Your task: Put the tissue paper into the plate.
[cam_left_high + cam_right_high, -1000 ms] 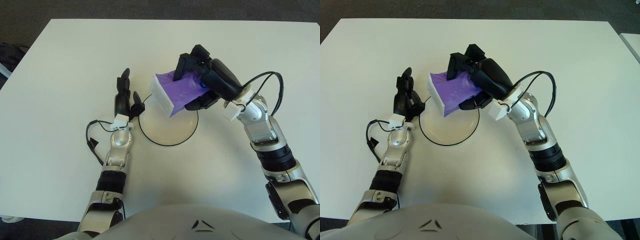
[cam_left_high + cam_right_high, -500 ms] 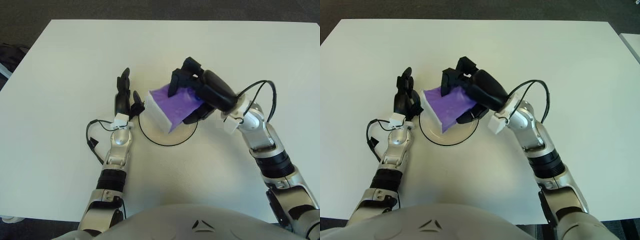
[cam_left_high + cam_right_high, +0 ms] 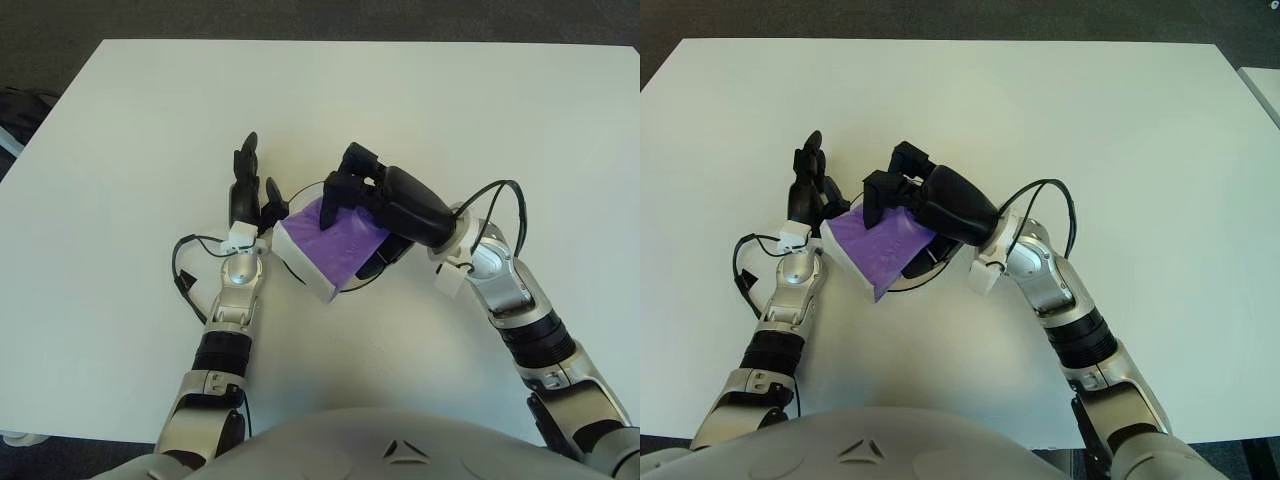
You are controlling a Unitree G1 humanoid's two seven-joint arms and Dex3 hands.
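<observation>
Looking through the left eye, I have my right hand [image 3: 372,205] curled around the purple, white-edged soft pack of tissue paper [image 3: 335,245], holding it tilted over the round white plate with a thin black rim [image 3: 357,283] on the white bench [image 3: 140,110]. The pack's long axis slants toward my left, overhanging the plate's left edge.

Through the right eye, my left hand [image 3: 808,195], fingers loosely extended and holding nothing, shows just left of the pack, so I judge the pack needs shifting rightward before release.
</observation>
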